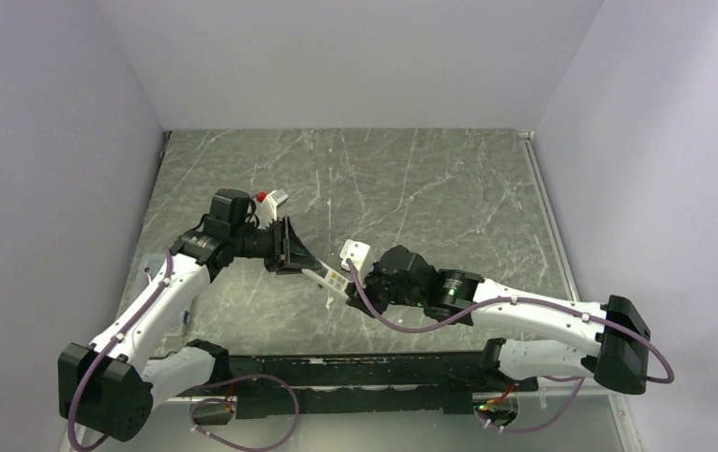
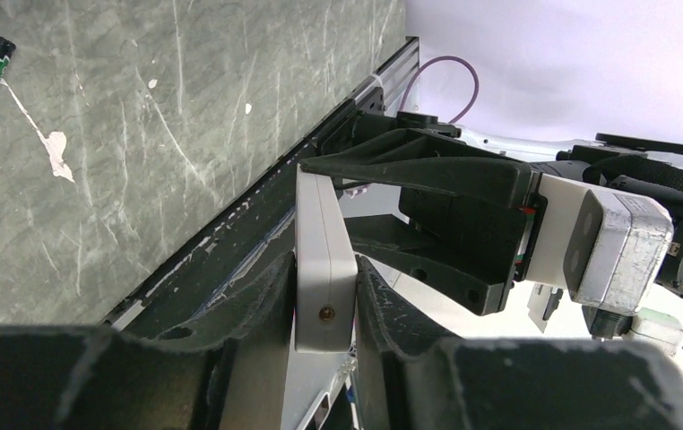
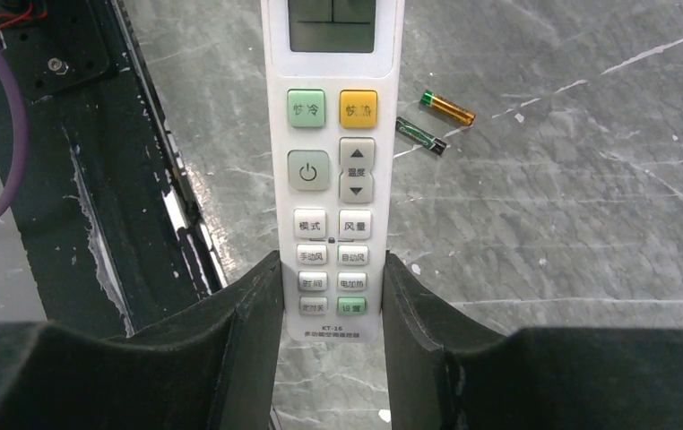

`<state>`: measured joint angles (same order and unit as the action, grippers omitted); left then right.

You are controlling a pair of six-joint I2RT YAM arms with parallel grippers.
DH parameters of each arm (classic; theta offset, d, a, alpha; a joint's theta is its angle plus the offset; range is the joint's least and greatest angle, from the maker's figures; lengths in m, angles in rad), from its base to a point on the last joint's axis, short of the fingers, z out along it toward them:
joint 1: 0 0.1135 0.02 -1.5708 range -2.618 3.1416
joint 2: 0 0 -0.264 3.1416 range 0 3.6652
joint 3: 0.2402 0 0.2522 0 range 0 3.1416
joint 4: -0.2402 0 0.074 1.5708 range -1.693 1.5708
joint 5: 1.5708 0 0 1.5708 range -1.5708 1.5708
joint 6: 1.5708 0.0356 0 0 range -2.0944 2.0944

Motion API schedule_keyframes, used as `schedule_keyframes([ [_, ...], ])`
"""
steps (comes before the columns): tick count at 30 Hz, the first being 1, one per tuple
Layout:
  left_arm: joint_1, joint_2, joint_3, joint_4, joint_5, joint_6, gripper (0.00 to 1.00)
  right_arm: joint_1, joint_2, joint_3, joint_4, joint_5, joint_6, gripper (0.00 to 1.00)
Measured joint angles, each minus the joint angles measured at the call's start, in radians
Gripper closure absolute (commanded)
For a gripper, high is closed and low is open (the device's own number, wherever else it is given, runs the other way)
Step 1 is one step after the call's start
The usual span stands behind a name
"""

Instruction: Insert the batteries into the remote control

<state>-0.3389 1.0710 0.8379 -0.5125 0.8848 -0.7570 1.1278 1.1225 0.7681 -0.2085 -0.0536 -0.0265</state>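
Black left gripper (image 2: pixel 324 322) clamps the remote (image 2: pixel 324 260) by one end; my right gripper (image 3: pixel 332 300) clamps its button end, so it bridges my arms lengthwise. Batteries (image 3: pixel 445 107) lie loose on the table (image 3: pixel 544 269) beneath, slanted across its axis; one arm must let go.

remote control (image 3: pixel 277 134), green button (image 3: pixel 306 108): 快冷
orange button (image 3: pixel 358 108): 快热
power button (image 3: pixel 309 170): on/off sign
rocker key (image 3: pixel 358 170): 温度, with an up arrow above and a down arrow below
first white row (image 3: pixel 309 224): 模式, 风量
second white row (image 3: pixel 312 256): 手动风, 自动风
third white row (image 3: pixel 312 282): 时间, then characters too small to be sure of
small green key (image 3: pixel 351 306): 设置
foot of the remote control: KT-16, over a line of tiny blurred characters
orange-gold battery (image 3: pixel 447 107), greenish battery (image 3: pixel 421 136): print too small to read
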Motion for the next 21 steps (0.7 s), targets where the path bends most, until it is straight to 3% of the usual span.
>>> schedule_keyframes([
  [5, 0.001, 0.000, 0.000, 0.003, 0.000, 0.016, 1.00, 0.001, -0.012, 0.000, -0.008, 0.001, 0.003, 1.00],
  [8, 0.001, 0.000, -0.004, 0.006, -0.002, 0.015, 1.00, 0.002, -0.016, 0.001, -0.011, 0.002, 0.005, 0.96],
  [15, 0.001, 0.000, -0.022, 0.039, -0.001, 0.002, 1.00, 0.005, -0.025, 0.003, -0.031, 0.019, 0.013, 0.48],
  [21, 0.001, 0.000, -0.049, 0.061, -0.014, -0.042, 1.00, 0.008, -0.047, 0.006, -0.032, 0.046, 0.020, 0.36],
])
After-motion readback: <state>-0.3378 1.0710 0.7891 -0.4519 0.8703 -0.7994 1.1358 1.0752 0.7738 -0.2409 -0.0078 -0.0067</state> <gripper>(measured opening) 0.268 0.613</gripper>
